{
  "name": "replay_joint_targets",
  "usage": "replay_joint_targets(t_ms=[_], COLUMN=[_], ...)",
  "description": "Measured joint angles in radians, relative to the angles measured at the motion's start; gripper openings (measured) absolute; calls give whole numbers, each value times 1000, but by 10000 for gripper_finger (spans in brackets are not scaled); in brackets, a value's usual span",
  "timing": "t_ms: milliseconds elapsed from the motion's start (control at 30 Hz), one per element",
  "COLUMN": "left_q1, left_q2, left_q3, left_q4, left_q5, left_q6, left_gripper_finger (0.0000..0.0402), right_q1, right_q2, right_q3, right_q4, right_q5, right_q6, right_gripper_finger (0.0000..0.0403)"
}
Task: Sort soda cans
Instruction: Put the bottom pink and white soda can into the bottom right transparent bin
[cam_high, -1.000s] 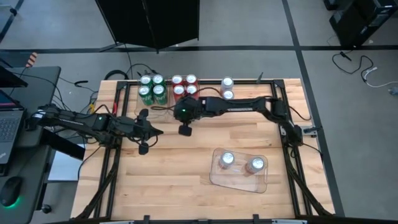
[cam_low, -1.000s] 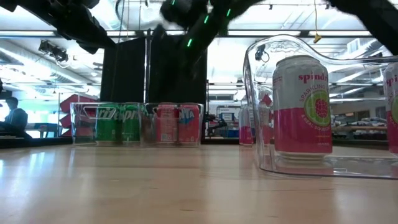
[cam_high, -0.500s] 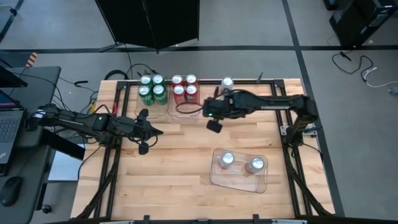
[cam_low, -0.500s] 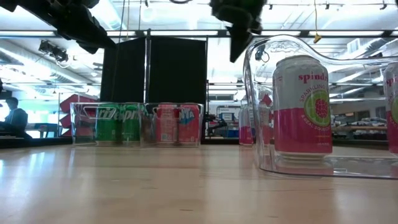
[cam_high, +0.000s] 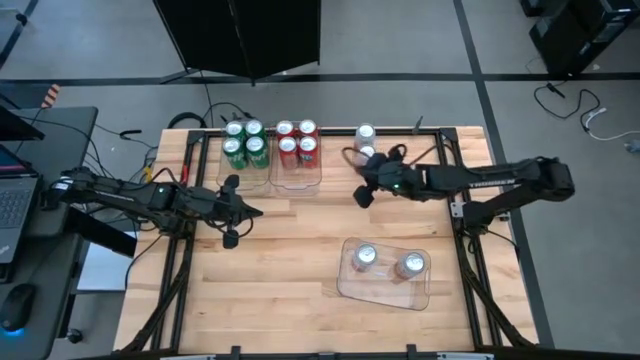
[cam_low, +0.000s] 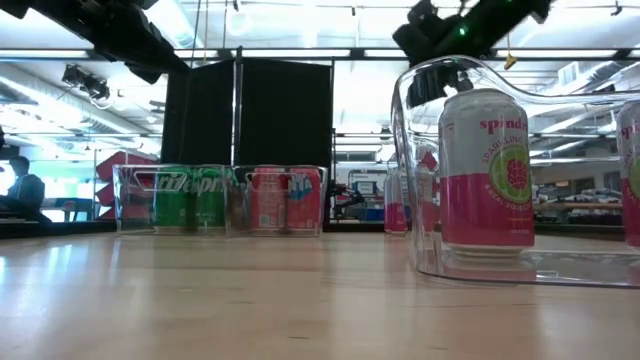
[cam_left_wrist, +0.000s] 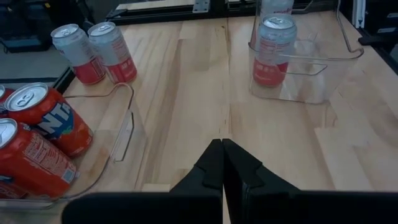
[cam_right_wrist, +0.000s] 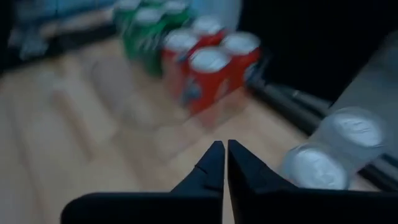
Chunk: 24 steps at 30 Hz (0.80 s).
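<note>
Red cans (cam_high: 297, 143) and green cans (cam_high: 243, 142) fill their trays at the back. Right gripper (cam_high: 362, 194) hovers pinched shut and empty beside two silver-grey cans (cam_high: 366, 141); left gripper (cam_high: 243, 212) waits closed.

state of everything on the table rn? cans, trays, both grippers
green cans: four upright in the far left tray
red cans: four upright in the next tray
far silver cans: two upright on the table
near clear tray: holds two upright silver cans
left gripper: shut, empty
right gripper: shut, empty
</note>
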<state>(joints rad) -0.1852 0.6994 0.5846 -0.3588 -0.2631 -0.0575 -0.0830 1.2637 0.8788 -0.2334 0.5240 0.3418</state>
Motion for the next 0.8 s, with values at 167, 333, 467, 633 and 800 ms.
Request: replay_joint_targets(t_ms=[167,333,467,633,800], left_q1=[0,0,0,0,0], left_q2=[0,0,0,0,0], left_q3=[0,0,0,0,0], left_q4=[4,3,-2,-13,-14], left_q5=[2,3,3,3,3], left_q6=[-4,-6,-17,-26,-26], left_gripper_finger=[0,0,0,0,0], right_q1=[-5,-34,-82,-148,-206], right_q2=[-10,30,70,121,175], right_q3=[-59,-60,-60,-59,-59], right_q4=[84,94,90,89,95], right_q5=[67,87,109,107,78], right_q6=[5,43,130,182,182], right_gripper_finger=[43,135,230,335,394])
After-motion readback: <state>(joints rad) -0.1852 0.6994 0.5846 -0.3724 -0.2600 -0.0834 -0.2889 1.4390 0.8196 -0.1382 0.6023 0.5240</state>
